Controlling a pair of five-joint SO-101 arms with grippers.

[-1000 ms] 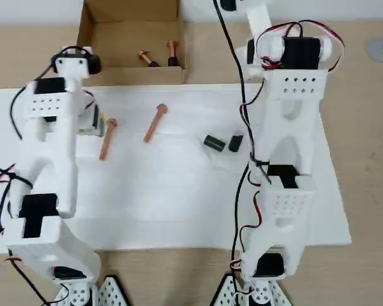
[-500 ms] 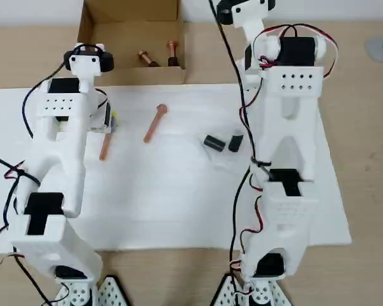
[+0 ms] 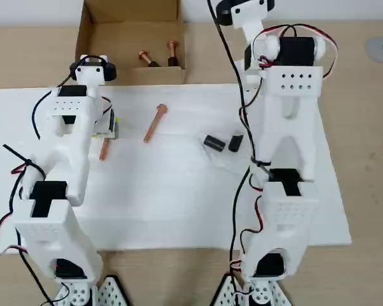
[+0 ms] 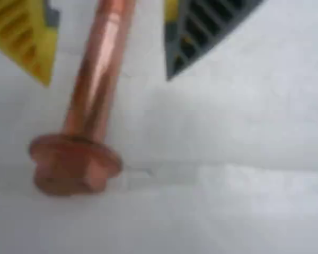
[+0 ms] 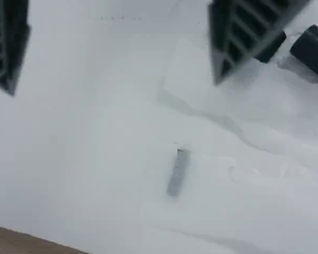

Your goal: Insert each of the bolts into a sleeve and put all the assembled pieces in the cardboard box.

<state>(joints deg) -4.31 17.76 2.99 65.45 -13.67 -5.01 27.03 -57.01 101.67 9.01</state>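
A copper bolt (image 4: 93, 90) lies on the white mat, its shaft between the yellow finger (image 4: 29, 37) and the black finger (image 4: 201, 32) of my left gripper (image 4: 107, 76), which is open with a gap on either side. In the high view that bolt (image 3: 105, 150) sticks out below the left gripper (image 3: 110, 127). A second copper bolt (image 3: 155, 122) lies loose mid-mat. Two black sleeves (image 3: 214, 143) (image 3: 235, 142) rest beside the right arm. My right gripper (image 5: 114, 84) hangs open over bare mat, the sleeves (image 5: 312, 45) off to one side of it.
The cardboard box (image 3: 131, 75) stands at the back left and holds two assembled pieces (image 3: 147, 58) (image 3: 172, 54). The white mat (image 3: 166, 197) covers most of the wooden table. A small grey mark (image 5: 176, 172) shows on the mat under the right gripper.
The left arm has swung rightward and its gripper now sits over the bolt's head end. The right arm shifted slightly at first, then held still.
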